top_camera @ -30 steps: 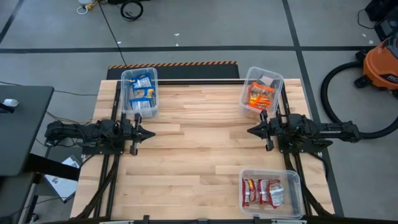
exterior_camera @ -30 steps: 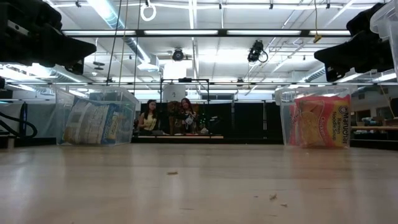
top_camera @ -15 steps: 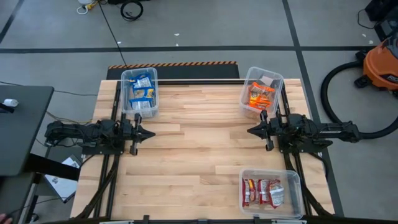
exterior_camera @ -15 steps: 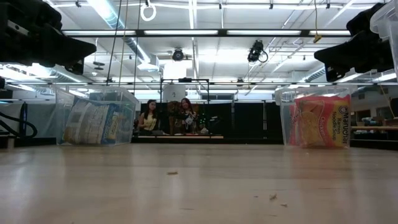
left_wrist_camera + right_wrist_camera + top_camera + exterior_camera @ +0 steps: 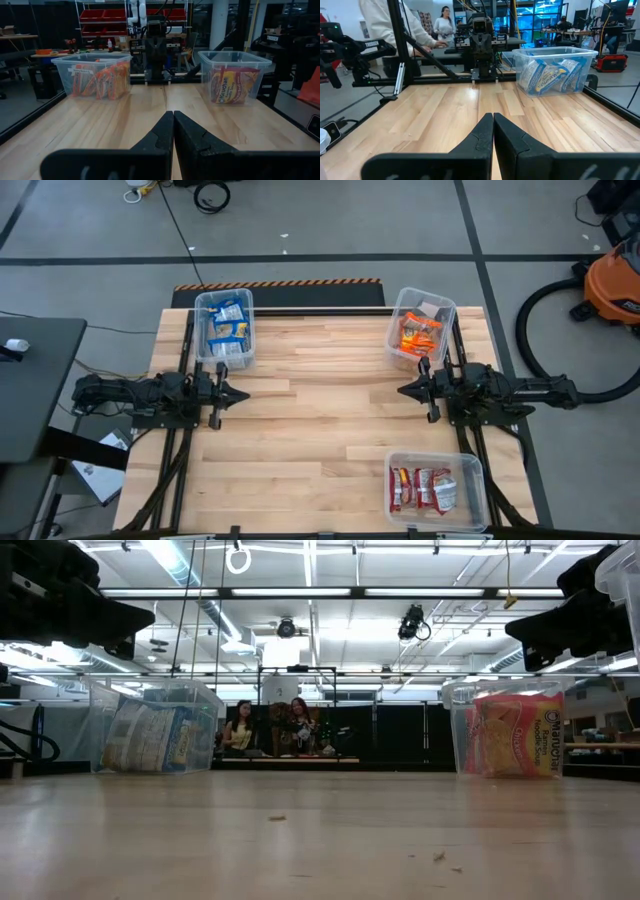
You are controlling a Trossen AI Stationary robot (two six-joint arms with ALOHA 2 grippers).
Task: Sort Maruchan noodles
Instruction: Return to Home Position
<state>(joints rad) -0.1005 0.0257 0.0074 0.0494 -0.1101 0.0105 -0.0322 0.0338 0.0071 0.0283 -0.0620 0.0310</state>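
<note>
No movement since a second ago: arms parked, packets binned

Nothing has shifted in the high or low view.

- Left gripper (image 5: 244, 393): hovers over the left side of the worktop (image 5: 320, 430), fingers pressed together, nothing held, tip pointing toward centre.
- Right gripper (image 5: 403, 390): mirrors it on the right side, fingers likewise together and empty. The two face each other, well apart.
- Blue-and-yellow packets (image 5: 228, 330): in the back-left bin (image 5: 199, 330), just beyond the left gripper.
- Orange packets (image 5: 418, 337): in the back-right bin (image 5: 410, 293), close beside the right arm.
- Red packets (image 5: 422, 488): standing in the front-right bin (image 5: 436, 457).
- Two people (image 5: 240, 728) sit in the room behind, seen in the low view.
</note>
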